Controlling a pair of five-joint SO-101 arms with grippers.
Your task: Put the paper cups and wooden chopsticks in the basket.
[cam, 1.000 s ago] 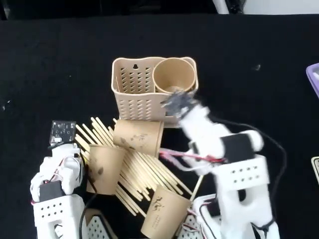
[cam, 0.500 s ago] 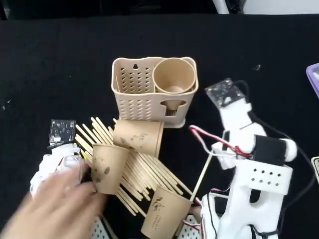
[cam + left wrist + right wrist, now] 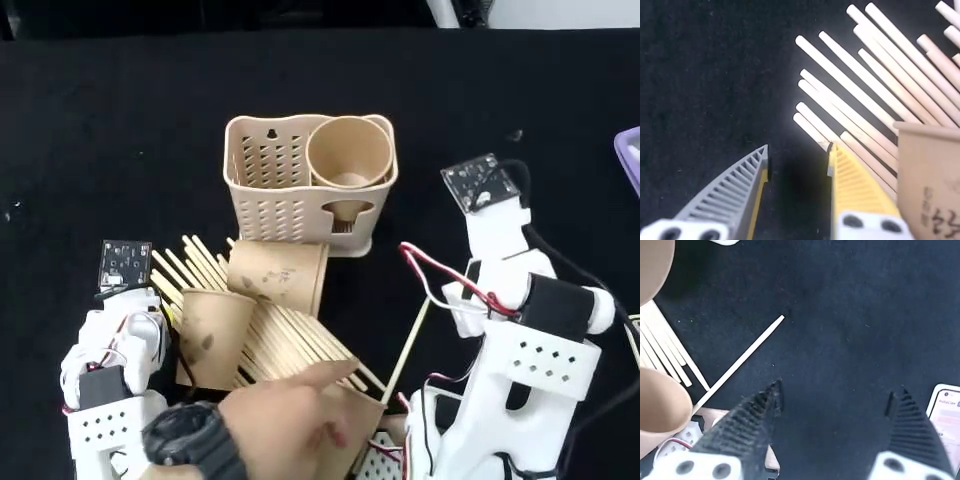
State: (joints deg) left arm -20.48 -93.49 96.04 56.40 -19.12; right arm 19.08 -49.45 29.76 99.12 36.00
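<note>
Basket (image 3: 270, 215), standing toward the far side of the black counter (image 3: 120, 120), with one upright cup (image 3: 348, 150) already seated in the compartment on the right arm's side; the other compartment shows nothing inside. Three cups lie on their sides in front of it: the middle cup (image 3: 278, 275) just before the basket wall, the left cup (image 3: 212, 335) beside the left arm, and the front cup (image 3: 365, 415) nearest the arm bases. The first two rest across a fanned heap of chopsticks (image 3: 290, 345); a stray chopstick (image 3: 412, 345) lies apart, toward the right arm. The left hand (image 3: 798, 148) is spread and empty, low over the counter at the near ends of the chopsticks, with the left cup's rim just beside its yellow finger. The right hand (image 3: 838, 389) is likewise spread wide and empty, hanging over bare counter near the stray chopstick. The step in hand appears to be the choice of the next piece, since most of the load is still outside the basket. The next move calls for a clean grasp on a cup wall, as the cups pin the sticks beneath. A person's hand (image 3: 285, 425), wearing a wristwatch (image 3: 195, 440), rests on the front cup and blocks access to it. A phone (image 3: 945, 405) and a purple object (image 3: 630, 155) lie off to the right arm's side, well apart.
</note>
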